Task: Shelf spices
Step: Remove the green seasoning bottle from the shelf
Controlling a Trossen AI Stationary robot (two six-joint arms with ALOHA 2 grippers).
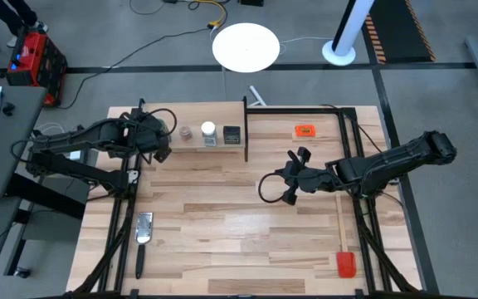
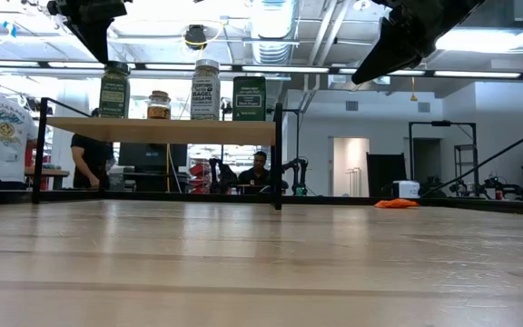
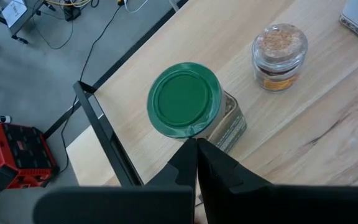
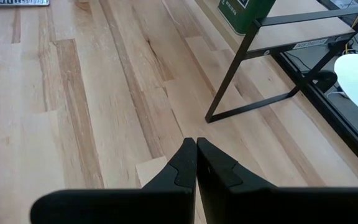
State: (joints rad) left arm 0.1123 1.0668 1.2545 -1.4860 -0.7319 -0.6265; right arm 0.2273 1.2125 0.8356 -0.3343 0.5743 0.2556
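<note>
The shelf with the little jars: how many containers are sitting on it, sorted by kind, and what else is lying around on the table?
Jars on the shelf: 3: green-lidded jar, brownish jar, white-lidded jar
Dark green tin: 1
Orange tag: 1
Red spatula: 1
Metal utensil with black handle: 1
Total: 7

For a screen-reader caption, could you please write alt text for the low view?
Four spice containers stand in a row on a raised wooden shelf: green-lidded jar, small brownish jar, white-lidded jar, dark tin. The left gripper hangs above the green-lidded jar.
</note>
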